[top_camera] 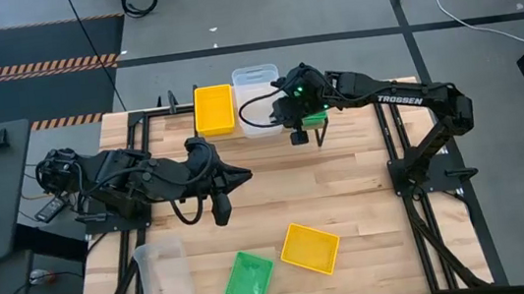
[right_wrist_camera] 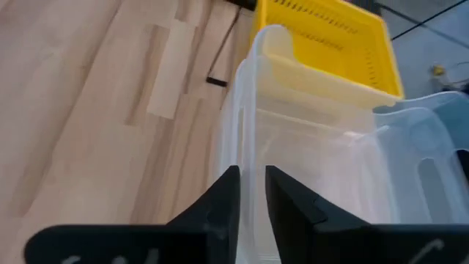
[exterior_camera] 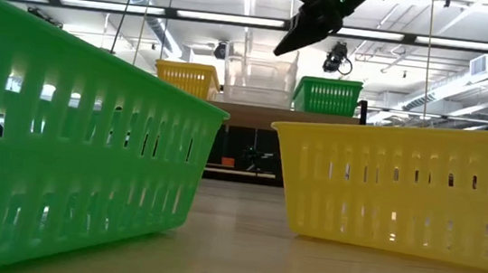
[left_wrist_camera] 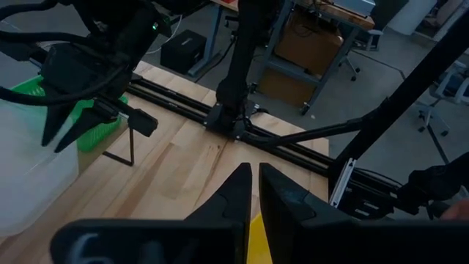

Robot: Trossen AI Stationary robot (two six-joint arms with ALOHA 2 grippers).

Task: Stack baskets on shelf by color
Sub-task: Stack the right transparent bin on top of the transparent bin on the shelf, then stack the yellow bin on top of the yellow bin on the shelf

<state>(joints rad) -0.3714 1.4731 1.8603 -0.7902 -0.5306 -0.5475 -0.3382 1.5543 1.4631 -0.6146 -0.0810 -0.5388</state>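
Note:
On the shelf (exterior_camera: 255, 116) at the table's far edge stand a yellow basket (top_camera: 214, 110), a clear stack (top_camera: 256, 96) and a green basket (exterior_camera: 326, 96). My right gripper (right_wrist_camera: 253, 183) is over the shelf, part open at a clear basket (right_wrist_camera: 308, 154) of that stack. My left gripper (left_wrist_camera: 255, 183) hangs shut and empty above the table's middle (top_camera: 220, 211). Near the front edge lie a clear basket (top_camera: 163, 272), a green basket (top_camera: 248, 282) and a yellow basket (top_camera: 310, 248), each on its bottom. My right gripper has the clear basket's side wall at its rim (right_wrist_camera: 248, 158) between its two fingers, one inside the basket and one outside. The fingers come slanting down from the table's right. The basket sits in the clear stack beside the yellow one.
Black rails (top_camera: 395, 142) run along the table's left and right sides. The bare wooden top (top_camera: 326, 184) lies between the shelf and the three loose baskets. In the low view the near green basket (exterior_camera: 71, 137) and the near yellow basket (exterior_camera: 402, 189) fill the foreground.

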